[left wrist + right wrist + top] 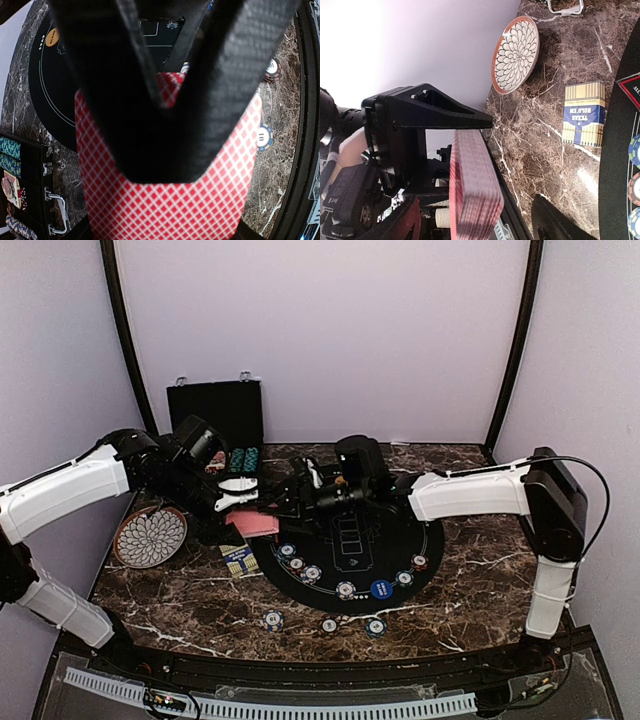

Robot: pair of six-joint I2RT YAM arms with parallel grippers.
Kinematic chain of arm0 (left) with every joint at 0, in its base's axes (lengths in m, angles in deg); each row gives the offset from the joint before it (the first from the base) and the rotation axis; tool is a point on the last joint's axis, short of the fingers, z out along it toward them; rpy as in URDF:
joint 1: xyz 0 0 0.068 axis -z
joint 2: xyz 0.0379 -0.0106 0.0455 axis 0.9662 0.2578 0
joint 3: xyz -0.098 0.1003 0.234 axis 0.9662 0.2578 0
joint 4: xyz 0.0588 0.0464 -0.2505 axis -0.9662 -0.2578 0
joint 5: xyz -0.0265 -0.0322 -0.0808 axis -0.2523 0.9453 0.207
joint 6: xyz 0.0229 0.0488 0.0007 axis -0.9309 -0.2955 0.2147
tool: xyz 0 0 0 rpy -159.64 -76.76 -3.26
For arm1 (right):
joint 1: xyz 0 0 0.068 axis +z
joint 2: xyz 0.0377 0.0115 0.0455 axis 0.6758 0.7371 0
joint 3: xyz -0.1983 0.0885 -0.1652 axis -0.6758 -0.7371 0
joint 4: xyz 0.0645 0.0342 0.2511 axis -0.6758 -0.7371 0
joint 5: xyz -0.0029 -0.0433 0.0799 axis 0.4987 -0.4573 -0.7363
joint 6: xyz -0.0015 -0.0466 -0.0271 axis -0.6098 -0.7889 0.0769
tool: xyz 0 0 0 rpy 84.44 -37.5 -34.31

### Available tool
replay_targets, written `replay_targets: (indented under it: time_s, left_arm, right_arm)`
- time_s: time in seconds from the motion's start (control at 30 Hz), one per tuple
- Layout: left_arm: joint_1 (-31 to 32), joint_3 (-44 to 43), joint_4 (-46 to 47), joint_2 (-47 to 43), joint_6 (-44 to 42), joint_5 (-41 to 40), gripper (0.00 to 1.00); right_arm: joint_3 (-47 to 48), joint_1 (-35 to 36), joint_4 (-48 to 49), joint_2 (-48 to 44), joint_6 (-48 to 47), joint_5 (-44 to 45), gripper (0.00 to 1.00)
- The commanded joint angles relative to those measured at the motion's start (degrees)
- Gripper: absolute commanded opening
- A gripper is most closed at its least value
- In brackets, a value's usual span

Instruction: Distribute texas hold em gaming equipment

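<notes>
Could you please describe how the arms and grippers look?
The left arm and right arm have white shell links and black joints; a thin black cable loops off the right one. The left gripper and right gripper have black, tapered fingers.

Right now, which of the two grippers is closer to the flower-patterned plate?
Left. The left gripper, holding the red card deck, sits just right of the plate; the right gripper is beyond it, farther right.

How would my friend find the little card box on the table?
Start at the round black mat. Just off its left edge, between it and the flowery plate, lies the card box. It is the only yellow-and-blue rectangle; the chips nearby are round.
</notes>
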Motion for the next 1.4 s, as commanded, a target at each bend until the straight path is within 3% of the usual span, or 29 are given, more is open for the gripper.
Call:
replay_targets:
  time_s: [0.0,0.2,0.4,0.47,0.53,0.57,0.6,0.67,0.97,1.37]
  left_arm:
    - [0.62,-3.05,-0.64,0.2,0.84,-0.43,0.0]
    - [1.07,-3.32,-0.34,0.73,0.33,-0.56,0.0]
    - [1.47,-2.82,-0.14,1.31,-0.22,-0.62,0.0]
    - [1.54,-2.77,-0.06,1.55,-0.4,-0.71,0.09]
    - [1.54,-2.76,0.01,1.66,-0.61,-0.92,0.37]
    - [1.54,-2.72,0.47,1.7,-0.6,-1.09,0.7]
    - [1.58,-2.7,0.78,1.6,-0.64,-1.24,0.92]
    - [1.55,-2.64,1.91,1.29,-0.62,-1.27,0.98]
    - [1.6,-5.76,2.61,3.15,-2.76,4.64,0.99]
    - [1.63,-6.18,-1.33,6.26,-10.57,5.61,0.99]
  right_arm:
    - [0.57,-0.01,4.22,1.85,1.86,-2.57,0.72]
    - [1.96,-0.01,7.74,4.13,4.42,-4.15,0.56]
    - [1.59,-0.01,14.91,6.0,9.74,-5.67,0.32]
    - [1.21,-0.01,15.88,6.23,10.55,-5.85,0.26]
    - [0.95,0.03,16.46,6.34,11.2,-5.91,0.2]
    - [0.88,0.01,16.61,6.33,11.38,-5.96,0.19]
    - [0.88,-0.01,16.64,6.34,11.59,-5.94,0.18]
    - [0.88,0.01,16.55,6.26,11.63,-5.92,0.17]
    - [1.14,0.09,19.98,7.08,14.4,-7.24,0.16]
    - [0.83,0.38,23.32,8.28,17.31,-10.48,0.15]
